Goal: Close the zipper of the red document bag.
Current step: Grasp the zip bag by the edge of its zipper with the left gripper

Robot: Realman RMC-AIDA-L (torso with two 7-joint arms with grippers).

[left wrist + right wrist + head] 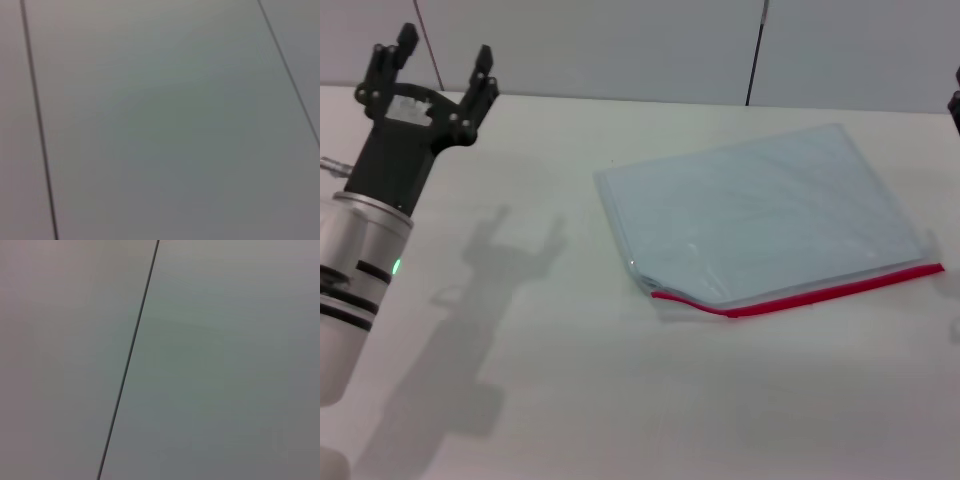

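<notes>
The red document bag (pixel 760 215) lies flat on the white table (pixel 570 380), right of centre in the head view; it is a pale translucent pouch. The zipper (pixel 820 292) is a thin red strip along the pouch's near long edge. At its left end the strip curves and the pouch's layers look slightly parted. I cannot make out a slider. My left gripper (pixel 444 48) is raised at the far left, well away from the bag, open and holding nothing. Only a dark sliver of my right gripper (pixel 956 100) shows at the right edge.
A grey panelled wall (pixel 620 45) with dark vertical seams stands behind the table. Both wrist views show only wall panels (pixel 165 125) and a dark seam (pixel 130 360). The left arm's shadow (pixel 490 290) falls on the table left of the bag.
</notes>
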